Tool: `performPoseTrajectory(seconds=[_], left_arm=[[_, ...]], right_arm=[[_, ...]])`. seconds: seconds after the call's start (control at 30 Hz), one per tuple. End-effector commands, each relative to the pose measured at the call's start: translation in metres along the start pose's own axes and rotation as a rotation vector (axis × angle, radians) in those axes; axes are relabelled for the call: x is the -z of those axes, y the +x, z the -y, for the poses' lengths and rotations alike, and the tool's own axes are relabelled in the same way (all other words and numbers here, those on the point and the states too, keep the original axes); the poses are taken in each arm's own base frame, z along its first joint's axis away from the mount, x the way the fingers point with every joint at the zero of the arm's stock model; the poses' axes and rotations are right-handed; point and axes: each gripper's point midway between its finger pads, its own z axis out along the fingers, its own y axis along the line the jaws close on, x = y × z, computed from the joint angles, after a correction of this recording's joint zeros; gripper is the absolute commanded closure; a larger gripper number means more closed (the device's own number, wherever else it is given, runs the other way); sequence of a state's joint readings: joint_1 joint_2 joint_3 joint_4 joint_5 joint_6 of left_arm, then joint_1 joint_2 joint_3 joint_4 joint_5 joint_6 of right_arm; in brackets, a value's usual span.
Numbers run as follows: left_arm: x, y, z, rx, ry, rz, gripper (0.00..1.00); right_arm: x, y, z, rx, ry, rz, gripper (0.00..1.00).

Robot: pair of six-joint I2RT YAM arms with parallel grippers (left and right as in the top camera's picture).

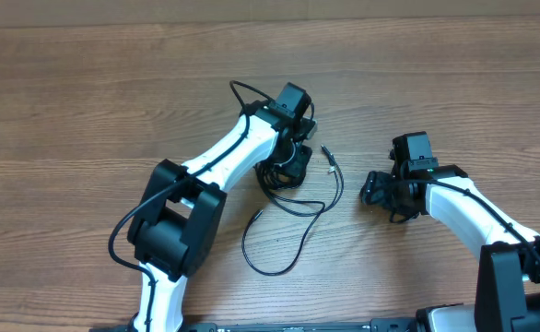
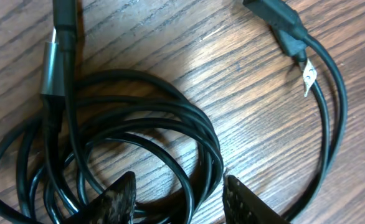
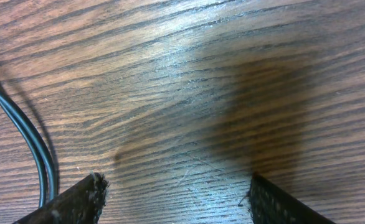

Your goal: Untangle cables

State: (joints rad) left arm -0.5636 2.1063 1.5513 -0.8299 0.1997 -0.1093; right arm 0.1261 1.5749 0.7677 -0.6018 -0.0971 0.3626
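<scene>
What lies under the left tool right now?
A coil of black cables on the wooden table, some strands between the left tool's fingers. Overhead, the tool hides most of the coil.

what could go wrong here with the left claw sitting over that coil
1. The left claw straddles several strands of the coil; closing may pinch more than one and lift the whole bundle, likely tightening it.
2. The right claw is open over bare table, anchoring nothing, so the coil could simply drag, silver plug included.
</scene>
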Motion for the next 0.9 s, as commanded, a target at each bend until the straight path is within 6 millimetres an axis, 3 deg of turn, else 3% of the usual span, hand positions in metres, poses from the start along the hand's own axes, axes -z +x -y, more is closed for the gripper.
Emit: performPoseTrajectory(seconds=[0.0, 0.2, 0.4, 0.53, 0.6, 0.67, 0.77, 0.87], left_arm=[[-0.008, 0.003, -0.012, 0.024, -0.08, -0.009, 0.55], [-0.019, 0.012, -0.014, 0.072, -0.076, -0.016, 0.55], [-0.032, 0.022, -0.003, 0.063, -0.029, -0.026, 0.57], [-0.033, 0.022, 0.003, 0.082, -0.011, -0.028, 0.96], [-0.031, 0.022, 0.009, 0.091, 0.023, -0.034, 0.96], [-0.026, 0.02, 0.008, 0.096, 0.023, -0.035, 0.96], [-0.001, 0.01, 0.016, 0.084, 0.071, -0.027, 0.96], [0.034, 0.002, 0.048, -0.035, 0.264, -0.024, 0.96]], right_arm=[[-0.016, 0.027, 0.011, -0.022, 0.023, -0.099, 0.28], [-0.016, 0.027, 0.011, -0.022, 0.023, -0.099, 0.28], [-0.016, 0.027, 0.011, -0.022, 0.023, -0.099, 0.28], [-0.016, 0.028, 0.011, -0.022, 0.023, -0.1, 0.28], [-0.016, 0.028, 0.011, -0.022, 0.024, -0.102, 0.28], [-0.016, 0.028, 0.011, -0.022, 0.023, -0.102, 0.28], [-0.014, 0.033, -0.007, 0.086, -0.087, -0.136, 0.31], [-0.002, 0.029, -0.033, 0.158, -0.217, -0.155, 0.34]])
